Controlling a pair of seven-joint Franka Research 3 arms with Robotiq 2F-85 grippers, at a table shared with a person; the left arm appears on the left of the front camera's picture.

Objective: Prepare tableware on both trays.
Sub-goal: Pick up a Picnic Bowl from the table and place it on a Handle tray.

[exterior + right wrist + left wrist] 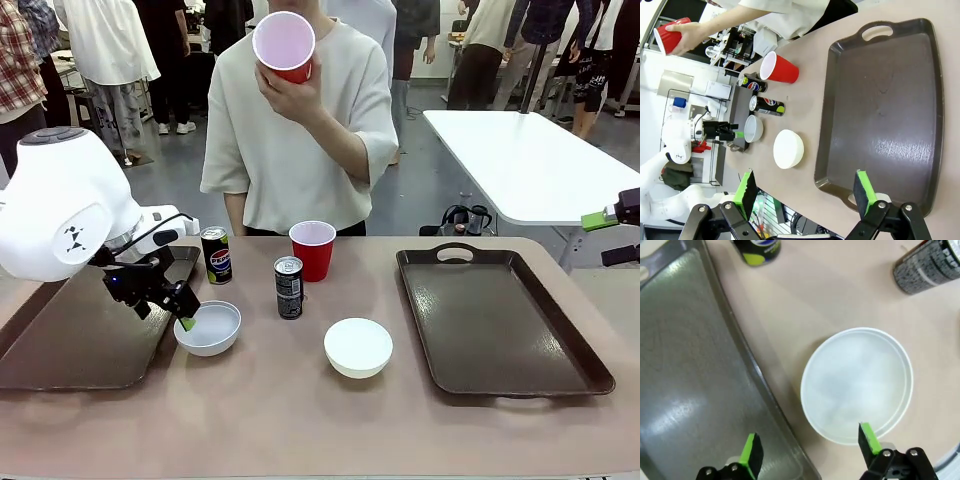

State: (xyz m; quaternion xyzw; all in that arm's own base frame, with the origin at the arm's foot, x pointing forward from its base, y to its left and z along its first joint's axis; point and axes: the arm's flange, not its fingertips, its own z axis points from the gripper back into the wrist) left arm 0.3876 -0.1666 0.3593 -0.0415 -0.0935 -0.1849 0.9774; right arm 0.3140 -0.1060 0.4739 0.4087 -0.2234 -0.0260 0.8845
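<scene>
Beige table (pixel 300 420) shared with a person (pixel 300 160) standing at its far side, other people farther back. We see a brown tray at each end, the left tray (pixel 60 340) and the right tray (pixel 500 320). Between them a Pepsi can (pixel 215 255), a dark can (pixel 288 287) and a red cup (pixel 313 250) stand upright, with a white mid bowl (pixel 358 345) nearer us. The left bowl (pixel 212 328) sits just beside the left tray's rim. Our left gripper (pixel 809 447) is spread wide at that bowl's edge, one pad over the bowl and the other over the tray rim. Our right gripper (pixel 805 195) hangs spread at the table's right side, well apart from the tableware. The person's hand (pixel 290 95) holds a second cup (pixel 284 45) high, tilted mouth toward us
</scene>
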